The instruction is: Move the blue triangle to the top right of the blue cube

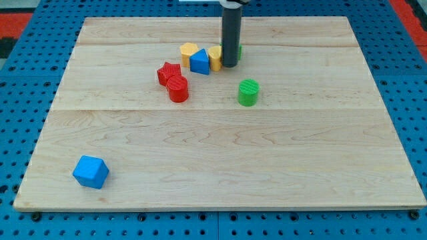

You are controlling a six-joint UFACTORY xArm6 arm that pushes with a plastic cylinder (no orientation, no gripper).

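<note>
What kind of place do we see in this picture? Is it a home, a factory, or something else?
Probably a robotics lab bench, not a home. A wooden board lies on a blue perforated base. Small plastic blocks, such as the blue cube and blue triangle, sit on it. My tip stands just right of the triangle.

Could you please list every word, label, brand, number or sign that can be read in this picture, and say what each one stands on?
None: no text, label, number or sign can be read in this view.
Light wooden board: bare wood grain only.
Blue cube, blue triangle, green cylinder: plain faces, no markings.
Dark rod, down to my tip: plain and unmarked.
Blue perforated surface around the board: holes only.
</note>
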